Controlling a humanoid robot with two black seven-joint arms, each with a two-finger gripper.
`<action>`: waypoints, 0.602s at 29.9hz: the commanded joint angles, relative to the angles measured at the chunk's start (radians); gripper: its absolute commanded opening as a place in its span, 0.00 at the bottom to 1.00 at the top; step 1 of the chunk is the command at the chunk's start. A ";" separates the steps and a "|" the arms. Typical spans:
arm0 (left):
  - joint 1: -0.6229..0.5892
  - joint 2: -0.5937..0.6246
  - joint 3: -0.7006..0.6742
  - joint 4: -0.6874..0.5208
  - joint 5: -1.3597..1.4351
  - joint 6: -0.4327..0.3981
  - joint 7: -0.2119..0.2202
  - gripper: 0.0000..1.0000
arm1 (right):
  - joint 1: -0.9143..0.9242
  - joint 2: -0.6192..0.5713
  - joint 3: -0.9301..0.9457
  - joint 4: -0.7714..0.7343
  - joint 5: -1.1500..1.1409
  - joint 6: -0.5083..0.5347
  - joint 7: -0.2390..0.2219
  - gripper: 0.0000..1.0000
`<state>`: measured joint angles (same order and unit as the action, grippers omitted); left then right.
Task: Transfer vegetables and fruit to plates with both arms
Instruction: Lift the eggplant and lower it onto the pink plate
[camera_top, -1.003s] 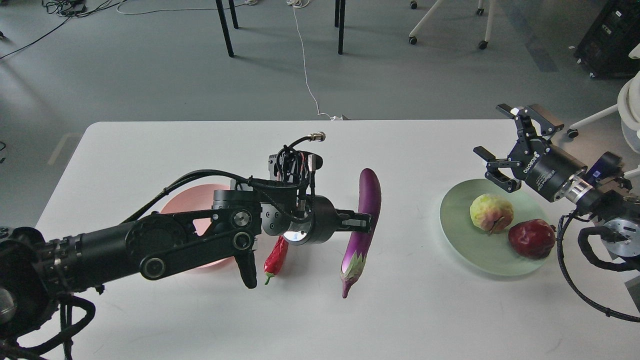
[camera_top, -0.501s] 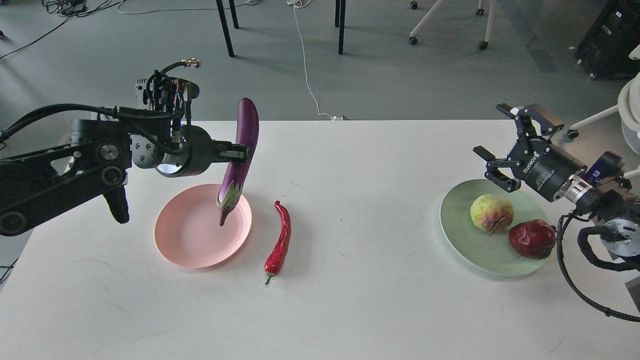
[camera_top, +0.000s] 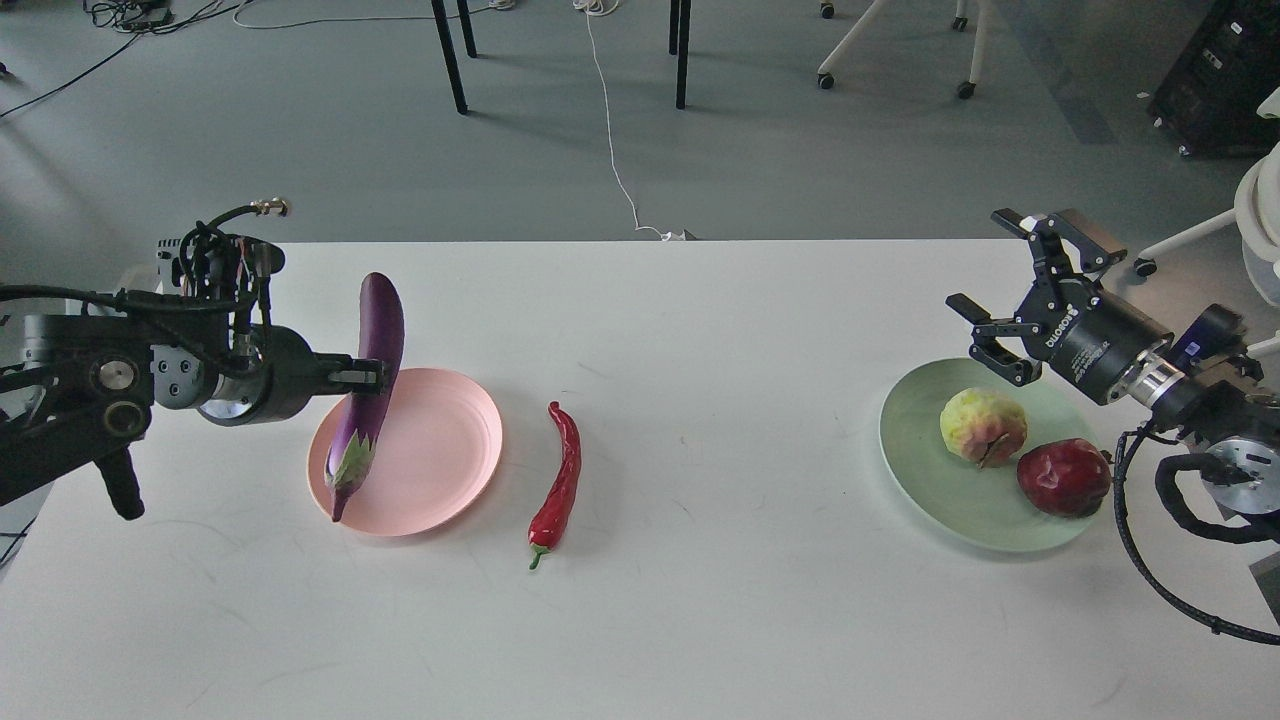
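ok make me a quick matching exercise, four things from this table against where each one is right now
Things:
1. eggplant
2. red chili
3. dark red fruit
4. right gripper

Places:
A. on the mint green plate
B. lying on the bare table
C. open above the green plate's far edge
D. held by the left gripper over the pink plate

Pairs: 1-D, 2-B, 3-A, 4-C
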<state>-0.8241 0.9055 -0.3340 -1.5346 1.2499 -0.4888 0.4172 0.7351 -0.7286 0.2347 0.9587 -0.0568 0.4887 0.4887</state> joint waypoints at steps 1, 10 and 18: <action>0.033 0.012 0.000 0.002 -0.007 0.000 0.000 0.23 | -0.006 0.000 0.002 0.000 0.000 0.000 0.000 0.98; 0.054 -0.002 -0.011 0.004 -0.010 0.000 -0.003 0.30 | -0.010 0.000 0.002 0.002 0.000 0.000 0.000 0.98; 0.060 -0.011 0.001 0.010 -0.007 0.000 -0.003 0.40 | -0.011 0.000 -0.002 0.002 -0.002 0.000 0.000 0.98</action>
<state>-0.7681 0.8963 -0.3416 -1.5293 1.2414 -0.4888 0.4142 0.7244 -0.7287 0.2346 0.9603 -0.0568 0.4887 0.4887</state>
